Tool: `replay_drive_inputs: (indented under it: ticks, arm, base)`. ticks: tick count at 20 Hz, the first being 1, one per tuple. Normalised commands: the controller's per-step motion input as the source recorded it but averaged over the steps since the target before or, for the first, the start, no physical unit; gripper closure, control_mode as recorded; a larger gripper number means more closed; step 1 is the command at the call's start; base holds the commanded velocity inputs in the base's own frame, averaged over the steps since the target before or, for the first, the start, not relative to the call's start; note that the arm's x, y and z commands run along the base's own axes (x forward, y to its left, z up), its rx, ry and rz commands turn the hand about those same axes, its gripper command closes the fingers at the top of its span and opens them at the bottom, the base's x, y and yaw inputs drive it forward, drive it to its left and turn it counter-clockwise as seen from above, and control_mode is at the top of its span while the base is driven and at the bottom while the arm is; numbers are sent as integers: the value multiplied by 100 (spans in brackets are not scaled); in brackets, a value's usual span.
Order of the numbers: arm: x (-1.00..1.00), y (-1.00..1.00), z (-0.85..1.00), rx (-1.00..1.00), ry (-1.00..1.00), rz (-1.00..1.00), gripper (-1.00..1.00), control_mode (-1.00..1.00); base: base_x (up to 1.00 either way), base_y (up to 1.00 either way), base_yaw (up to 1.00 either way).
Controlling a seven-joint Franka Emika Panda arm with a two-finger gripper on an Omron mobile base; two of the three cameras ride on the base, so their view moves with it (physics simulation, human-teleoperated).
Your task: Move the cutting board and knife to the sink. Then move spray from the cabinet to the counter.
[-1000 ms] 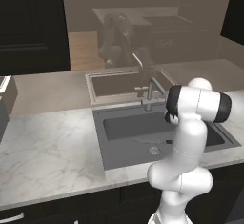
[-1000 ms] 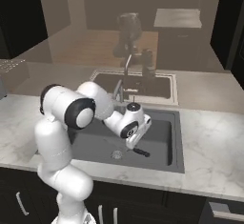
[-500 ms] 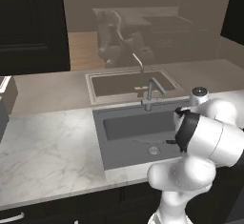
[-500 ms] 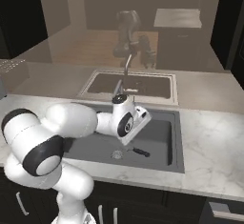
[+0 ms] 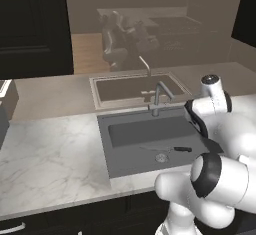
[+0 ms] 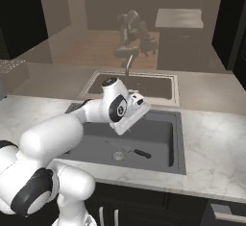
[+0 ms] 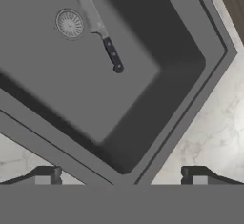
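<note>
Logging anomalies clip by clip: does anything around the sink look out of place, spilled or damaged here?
Nothing spilled or damaged. The knife lies flat on the floor of the sink, blade beside the drain, where the task wants it. No cutting board can be seen in the basin. The hand is open above the sink, holding nothing.

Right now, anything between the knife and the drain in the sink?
Nothing. In the hand view the knife lies on the bare floor of the sink, blade running just beside the drain, handle pointing away.

Matt grey metal sink (image 7: 190,108), glossy veined marble counter (image 5: 55,159).
</note>
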Motion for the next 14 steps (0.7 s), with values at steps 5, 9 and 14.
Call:
replay_drive_inputs:
  ticks: [5, 9, 14]
  arm:
    - [-29, 0, 80, 6, 6, 0, -100, -100]
    - [-29, 1, 38, 0, 1, -9, -100, -100]
    - [-10, 28, 4, 6, 12, -4, -100, -100]
  base:
    - [0, 0, 0]
    - [0, 0, 0]
    - [0, 0, 0]
